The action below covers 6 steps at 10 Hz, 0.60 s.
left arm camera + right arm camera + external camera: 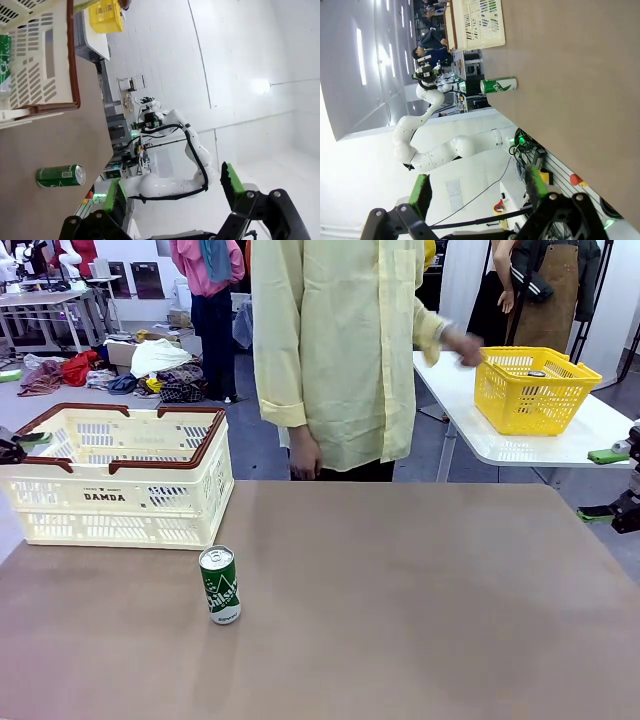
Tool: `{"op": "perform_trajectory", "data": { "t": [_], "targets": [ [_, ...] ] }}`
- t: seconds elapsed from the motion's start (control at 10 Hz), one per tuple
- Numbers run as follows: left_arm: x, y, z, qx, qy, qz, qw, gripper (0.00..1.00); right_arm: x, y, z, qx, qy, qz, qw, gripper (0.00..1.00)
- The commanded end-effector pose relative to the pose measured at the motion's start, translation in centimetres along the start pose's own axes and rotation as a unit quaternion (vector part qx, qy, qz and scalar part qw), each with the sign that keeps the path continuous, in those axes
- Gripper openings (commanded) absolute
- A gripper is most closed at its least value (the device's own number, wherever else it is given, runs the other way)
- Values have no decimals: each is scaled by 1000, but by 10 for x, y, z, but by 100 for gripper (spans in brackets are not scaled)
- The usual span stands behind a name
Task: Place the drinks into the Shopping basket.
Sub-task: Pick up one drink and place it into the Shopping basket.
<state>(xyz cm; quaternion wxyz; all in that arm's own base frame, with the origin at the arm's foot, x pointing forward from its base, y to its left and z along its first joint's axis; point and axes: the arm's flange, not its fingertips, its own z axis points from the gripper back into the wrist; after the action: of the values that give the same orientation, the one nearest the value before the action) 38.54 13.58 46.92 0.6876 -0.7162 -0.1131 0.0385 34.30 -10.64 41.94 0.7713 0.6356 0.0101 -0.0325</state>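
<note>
The brown table (420, 630) carries an upright green can (220, 585) just nearer than the far-left Shopping basket (110, 495). The left tool (172, 187) and right tool (477, 180) gape wide, empty.

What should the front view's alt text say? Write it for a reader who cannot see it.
A green can stands upright on a brown table, in front of a cream DAMDA shopping basket at left. Across the table a person in a pale yellow shirt reaches a hand toward a yellow basket on a white side table.
</note>
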Motion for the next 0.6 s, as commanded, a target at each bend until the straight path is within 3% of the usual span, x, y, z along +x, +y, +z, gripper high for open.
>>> {"op": "perform_trajectory", "data": {
  "t": [0.0,0.5],
  "targets": [
    [-3,-3,1,4,-3,3,1000,100,-1,3,3,-5,7,-1,1000,100],
    [-3,-3,1,4,-3,3,1000,100,-1,3,3,-5,7,-1,1000,100]
  ]
}}
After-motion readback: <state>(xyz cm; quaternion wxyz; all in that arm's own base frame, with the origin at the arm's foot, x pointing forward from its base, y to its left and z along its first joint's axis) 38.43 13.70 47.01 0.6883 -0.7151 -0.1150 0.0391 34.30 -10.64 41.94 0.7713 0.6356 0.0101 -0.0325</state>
